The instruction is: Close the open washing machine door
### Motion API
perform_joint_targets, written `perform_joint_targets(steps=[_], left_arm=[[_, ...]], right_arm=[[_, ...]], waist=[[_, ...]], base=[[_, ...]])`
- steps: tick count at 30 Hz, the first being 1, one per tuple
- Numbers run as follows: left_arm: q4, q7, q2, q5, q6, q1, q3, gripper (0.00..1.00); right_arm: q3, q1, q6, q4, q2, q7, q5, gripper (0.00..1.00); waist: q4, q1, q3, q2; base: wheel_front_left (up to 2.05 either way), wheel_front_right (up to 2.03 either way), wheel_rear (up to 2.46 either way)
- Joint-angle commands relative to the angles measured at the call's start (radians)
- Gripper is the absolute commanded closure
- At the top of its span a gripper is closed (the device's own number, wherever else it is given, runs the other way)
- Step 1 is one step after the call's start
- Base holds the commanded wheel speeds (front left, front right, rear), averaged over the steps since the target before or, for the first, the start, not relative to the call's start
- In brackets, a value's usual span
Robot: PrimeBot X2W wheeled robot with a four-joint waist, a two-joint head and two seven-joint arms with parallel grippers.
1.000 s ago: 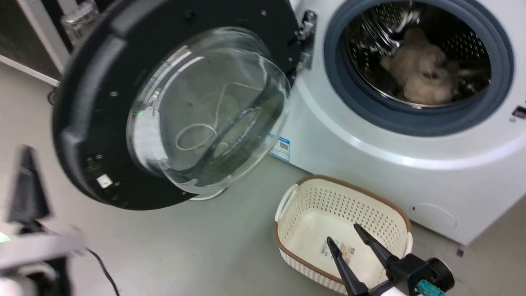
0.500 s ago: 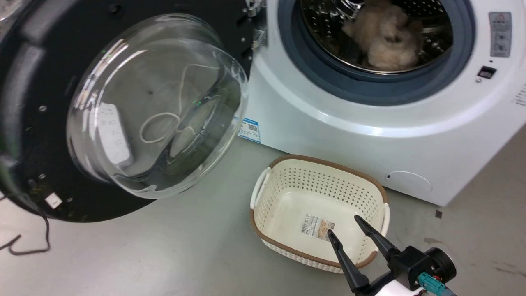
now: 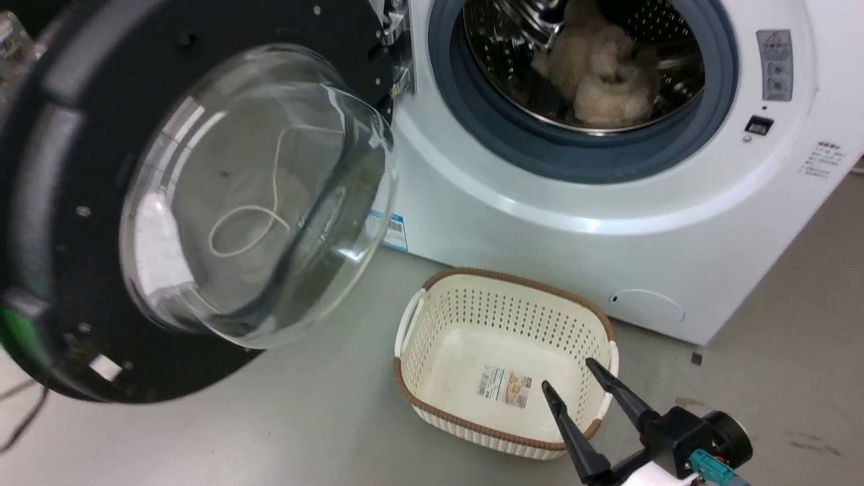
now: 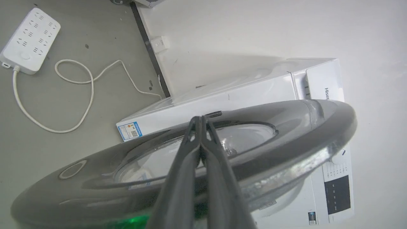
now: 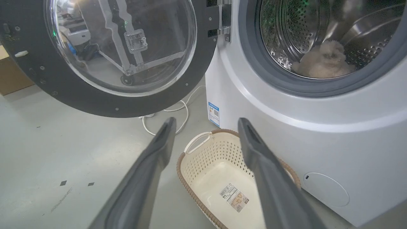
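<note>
Bright, even indoor light from above; soft shadows, glare on glass, blur close to the lenses.

The washing machine [image 3: 540,223] carries a pale band of sheen along its white front; the washing machine door [image 3: 67,169] throws white glare streaks across its glass bowl, and its black rim smears at the head view's left edge, beside a green glow; the floor [image 3: 304,418] is evenly lit, with only a faint shadow under the basket [image 3: 486,432]; the left fingers [image 4: 178,184] and right fingers [image 5: 149,178] sit near their cameras and look soft; the left wrist view bends the machine's straight edges; the wall [image 4: 254,31] is almost white, with a grey shadow beside the machine.
</note>
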Motion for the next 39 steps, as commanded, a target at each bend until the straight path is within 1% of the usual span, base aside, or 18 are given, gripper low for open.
perform_joint_targets(steps=[1,6,9,10,11,12,13,14,15,16,17,19,22,25,27,31,34,39], left_arm=[[-0.028,0.036,-0.035,-0.021,-0.008,0.042,-0.011,1.0],[-0.155,0.139,-0.124,-0.081,-0.008,0.149,-0.04,1.0],[-0.242,0.189,-0.198,-0.116,0.01,0.22,-0.063,1.0],[-0.242,0.189,-0.198,-0.116,0.01,0.22,-0.063,1.0],[-0.304,0.224,-0.248,-0.125,0.021,0.275,-0.096,1.0],[-0.304,0.224,-0.248,-0.125,0.021,0.275,-0.096,1.0],[-0.335,0.24,-0.274,-0.124,0.025,0.304,-0.117,1.0],[-0.393,0.259,-0.32,-0.124,0.036,0.354,-0.156,1.0],[-0.393,0.259,-0.32,-0.124,0.036,0.354,-0.156,1.0],[-0.446,0.266,-0.352,-0.131,0.049,0.399,-0.201,1.0],[-0.446,0.266,-0.352,-0.131,0.049,0.399,-0.201,1.0],[-0.494,0.256,-0.37,-0.144,0.063,0.44,-0.251,1.0],[-0.534,0.214,-0.378,-0.194,0.083,0.477,-0.331,1.0],[-0.543,0.128,-0.379,-0.285,0.089,0.487,-0.438,1.0],[-0.544,0.065,-0.379,-0.325,0.083,0.478,-0.505,1.0],[-0.52,-0.048,-0.379,-0.353,0.061,0.418,-0.609,1.0],[-0.47,-0.136,-0.379,-0.366,0.048,0.333,-0.658,1.0],[-0.336,-0.277,-0.379,-0.375,0.034,0.161,-0.69,1.0]], right_arm=[[-0.006,0.007,0.001,0.002,0.004,-0.005,0.005,0.0],[-0.043,0.014,0.001,-0.001,0.013,-0.005,0.003,0.0],[-0.068,0.023,0.001,-0.001,0.018,-0.005,-0.002,0.0],[-0.068,0.023,0.001,-0.001,0.018,-0.005,-0.002,0.0],[-0.09,0.029,0.001,-0.003,0.022,-0.005,-0.006,0.0],[-0.09,0.029,0.001,-0.003,0.022,-0.005,-0.006,0.0],[-0.1,0.032,0.001,-0.004,0.024,-0.005,-0.007,0.0],[-0.118,0.038,0.001,-0.005,0.028,-0.005,-0.012,0.0],[-0.118,0.038,0.001,-0.005,0.028,-0.005,-0.012,0.0],[-0.13,0.041,0.001,-0.005,0.031,-0.005,-0.019,0.0],[-0.13,0.041,0.001,-0.005,0.031,-0.005,-0.019,0.0],[-0.137,0.043,0.001,-0.005,0.033,-0.005,-0.027,0.0],[-0.149,0.04,0.001,-0.006,0.036,-0.005,-0.033,0.0],[-0.153,0.029,0.001,-0.009,0.037,-0.005,-0.044,0.0],[-0.154,0.021,0.001,-0.012,0.038,-0.005,-0.05,0.0],[-0.165,0.003,0.001,-0.021,0.039,-0.005,-0.056,0.0],[-0.174,-0.006,0.001,-0.026,0.04,-0.005,-0.057,0.0],[-0.167,-0.016,0.001,-0.033,0.041,-0.005,-0.042,0.0]], waist=[[-0.001,0.0,-0.019,0.0],[-0.008,0.0,-0.059,0.0],[-0.021,0.0,-0.084,0.0],[-0.021,0.0,-0.084,0.0],[-0.034,0.0,-0.096,0.0],[-0.034,0.0,-0.096,0.0],[-0.041,0.0,-0.101,0.0],[-0.06,0.0,-0.108,0.0],[-0.06,0.0,-0.108,0.0],[-0.087,0.0,-0.11,0.0],[-0.087,0.0,-0.11,0.0],[-0.121,0.0,-0.107,0.0],[-0.18,0.0,-0.093,0.0],[-0.253,0.0,-0.063,0.0],[-0.309,0.0,-0.039,0.0],[-0.415,0.0,0.019,0.0],[-0.488,0.0,0.06,0.0],[-0.6,0.0,0.107,0.0]], base=[[0.0,0.0,0.0],[0.0,0.0,0.0],[0.0,0.0,0.0],[0.0,0.0,0.0],[0.0,0.0,0.0],[0.0,0.0,0.0],[0.0,0.0,0.0],[0.0,0.0,0.0],[0.0,0.0,0.0],[0.0,0.0,0.0],[0.0,0.0,0.0],[0.0,0.0,0.0],[0.0,0.0,0.0],[0.0,0.0,0.0],[0.0,0.0,0.0],[0.0,0.0,0.0],[0.0,0.0,0.0],[0.0,0.0,0.0]])
